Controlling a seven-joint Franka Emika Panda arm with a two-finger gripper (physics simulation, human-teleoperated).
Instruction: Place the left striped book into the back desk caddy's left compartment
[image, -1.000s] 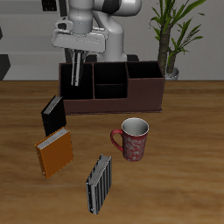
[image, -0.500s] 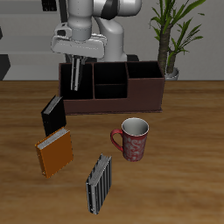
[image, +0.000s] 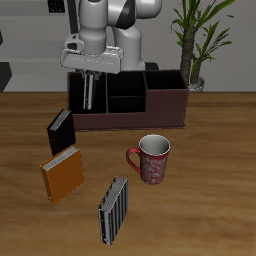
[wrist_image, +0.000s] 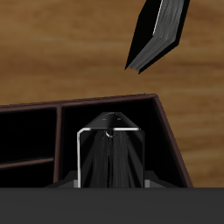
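The gripper (image: 90, 96) is holding the book (image: 90, 92) upright, partly inside the caddy's (image: 150, 110) left compartment (image: 86, 98). It is best lowering straight, keeping the book clear of the walls, and opening only once it bottoms out.

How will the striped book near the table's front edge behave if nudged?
The striped book stands upright on a narrow edge, leaning a little, so a side push would probably tip it flat. Its thin hardback shape suggests it is stiff rather than floppy. It looks light next to the mug, so it may slide.
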